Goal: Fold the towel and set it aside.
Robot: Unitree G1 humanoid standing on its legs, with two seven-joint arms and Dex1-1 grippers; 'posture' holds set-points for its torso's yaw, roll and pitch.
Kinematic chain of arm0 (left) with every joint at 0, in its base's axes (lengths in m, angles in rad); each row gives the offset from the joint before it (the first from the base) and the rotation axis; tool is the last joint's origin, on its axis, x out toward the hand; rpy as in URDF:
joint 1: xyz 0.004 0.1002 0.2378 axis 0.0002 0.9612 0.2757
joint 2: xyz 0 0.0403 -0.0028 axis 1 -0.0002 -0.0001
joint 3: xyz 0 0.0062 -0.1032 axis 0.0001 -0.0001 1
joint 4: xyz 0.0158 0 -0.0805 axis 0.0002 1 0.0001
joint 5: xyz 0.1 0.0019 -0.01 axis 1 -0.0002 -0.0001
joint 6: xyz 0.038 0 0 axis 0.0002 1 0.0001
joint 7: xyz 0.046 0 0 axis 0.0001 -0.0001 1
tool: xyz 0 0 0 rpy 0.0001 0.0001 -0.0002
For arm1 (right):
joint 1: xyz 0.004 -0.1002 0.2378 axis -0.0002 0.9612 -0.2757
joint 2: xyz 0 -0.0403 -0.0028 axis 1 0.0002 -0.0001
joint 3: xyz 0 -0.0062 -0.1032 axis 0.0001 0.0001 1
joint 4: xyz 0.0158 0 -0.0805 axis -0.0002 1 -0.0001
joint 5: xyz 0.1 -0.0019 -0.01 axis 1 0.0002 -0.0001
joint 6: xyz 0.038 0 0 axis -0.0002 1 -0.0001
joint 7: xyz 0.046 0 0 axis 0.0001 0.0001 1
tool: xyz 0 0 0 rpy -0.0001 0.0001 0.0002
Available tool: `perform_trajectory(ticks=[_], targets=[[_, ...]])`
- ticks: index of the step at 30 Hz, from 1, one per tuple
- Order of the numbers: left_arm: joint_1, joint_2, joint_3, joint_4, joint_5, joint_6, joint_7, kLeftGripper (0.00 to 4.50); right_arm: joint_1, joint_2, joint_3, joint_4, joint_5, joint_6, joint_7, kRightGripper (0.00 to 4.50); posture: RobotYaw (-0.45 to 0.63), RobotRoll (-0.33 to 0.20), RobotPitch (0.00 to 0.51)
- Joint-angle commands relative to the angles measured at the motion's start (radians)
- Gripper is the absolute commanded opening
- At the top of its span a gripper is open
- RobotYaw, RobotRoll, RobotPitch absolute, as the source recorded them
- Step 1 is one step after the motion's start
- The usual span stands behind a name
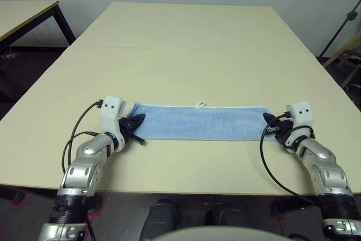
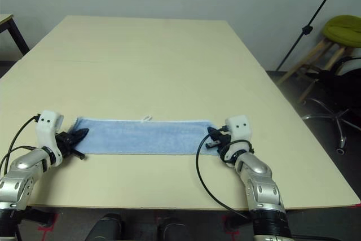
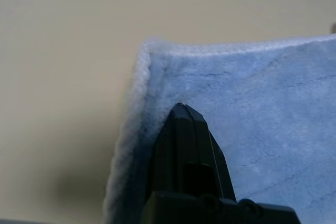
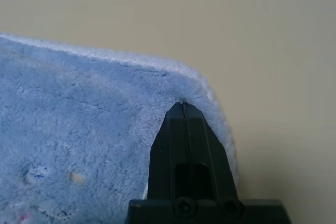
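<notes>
On the bench (image 1: 186,49), near edge: towel (image 1: 200,121), flat strip. Left end effector (image 1: 137,123) and right end effector (image 1: 269,122) pinched closed at opposite ends. Advice: lift both ends evenly, keep edges aligned.

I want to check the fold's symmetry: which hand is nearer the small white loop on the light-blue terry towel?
Left, slightly. The loop sits on the towel's far edge; left hand at one end, right hand at the other.

light-blue terry towel (image 1: 200,121), white-edged, folded into a long flat strip, small white loop on far edge
</notes>
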Motion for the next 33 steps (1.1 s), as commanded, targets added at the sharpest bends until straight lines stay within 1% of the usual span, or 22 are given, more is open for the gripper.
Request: perform_trajectory(ticks=[1, 4, 5, 6, 7, 8, 10, 13, 14, 16, 17, 18, 22, 24, 25, 28, 33], targets=[[-0.028, 0.012, 0.040, 0.022, -0.029, -0.018, -0.026, 0.00, -0.012, -0.018, -0.068, 0.002, 0.078, 0.043, 0.025, 0.02, 0.12, 0.000, 0.049], [-0.056, 0.019, 0.056, 0.006, -0.071, -0.054, -0.086, 0.00, -0.013, -0.024, -0.145, -0.074, 0.208, 0.137, 0.051, 0.02, 0.12, 0.000, 0.050], [-0.064, 0.020, 0.062, -0.003, -0.084, -0.060, -0.099, 0.17, -0.012, -0.030, -0.175, -0.098, 0.247, 0.186, 0.038, 0.40, 0.12, 0.000, 0.050], [-0.073, 0.022, 0.069, -0.009, -0.098, -0.067, -0.112, 0.38, -0.011, -0.038, -0.198, -0.116, 0.273, 0.228, 0.023, 0.63, 0.11, 0.000, 0.053], [-0.083, 0.027, 0.078, -0.013, -0.120, -0.078, -0.142, 0.61, -0.003, -0.049, -0.224, -0.151, 0.313, 0.279, 0.017, 0.96, 0.11, 0.000, 0.055], [-0.090, 0.035, 0.084, -0.014, -0.132, -0.103, -0.171, 0.89, 0.008, -0.058, -0.247, -0.184, 0.354, 0.325, 0.017, 1.31, 0.11, 0.000, 0.055], [-0.104, 0.062, 0.094, -0.006, -0.141, -0.157, -0.224, 1.59, 0.031, -0.070, -0.303, -0.244, 0.451, 0.437, 0.003, 2.07, 0.10, 0.000, 0.061], [-0.121, 0.115, 0.107, 0.003, -0.190, -0.146, -0.314, 2.68, 0.075, -0.107, -0.368, -0.336, 0.530, 0.662, -0.119, 3.20, 0.09, 0.000, 0.068], [-0.125, 0.131, 0.111, 0.006, -0.208, -0.141, -0.343, 3.05, 0.090, -0.117, -0.394, -0.363, 0.578, 0.735, -0.141, 3.58, 0.09, 0.000, 0.068], [-0.133, 0.160, 0.118, 0.013, -0.229, -0.133, -0.383, 3.78, 0.107, -0.144, -0.470, -0.379, 0.733, 0.925, -0.166, 4.40, 0.09, 0.000, 0.068], [-0.136, 0.172, 0.120, 0.014, -0.238, -0.131, -0.403, 4.10, 0.118, -0.157, -0.509, -0.378, 0.792, 1.005, -0.183, 4.50, 0.08, 0.000, 0.073], [-0.137, 0.182, 0.121, 0.013, -0.246, -0.131, -0.421, 4.44, 0.124, -0.169, -0.543, -0.370, 0.842, 1.080, -0.204, 4.50, 0.08, 0.000, 0.073], [-0.120, 0.232, 0.123, -0.004, -0.298, -0.106, -0.527, 4.48, 0.158, -0.183, -0.648, -0.341, 0.968, 1.304, -0.273, 4.50, 0.08, 0.000, 0.076], [-0.113, 0.252, 0.122, -0.005, -0.313, -0.097, -0.565, 4.48, 0.165, -0.169, -0.669, -0.335, 1.003, 1.377, -0.297, 4.50, 0.08, 0.000, 0.076], [-0.111, 0.261, 0.121, -0.006, -0.322, -0.090, -0.584, 4.48, 0.160, -0.154, -0.674, -0.329, 1.011, 1.396, -0.316, 4.50, 0.08, 0.000, 0.075], [-0.109, 0.270, 0.121, -0.013, -0.341, -0.085, -0.616, 4.48, 0.124, -0.076, -0.664, -0.327, 0.980, 1.393, -0.390, 4.50, 0.08, 0.000, 0.073], [-0.099, 0.279, 0.119, -0.034, -0.365, -0.077, -0.671, 4.48, 0.027, 0.075, -0.631, -0.303, 0.927, 1.342, -0.517, 4.50, 0.09, 0.000, 0.069]])
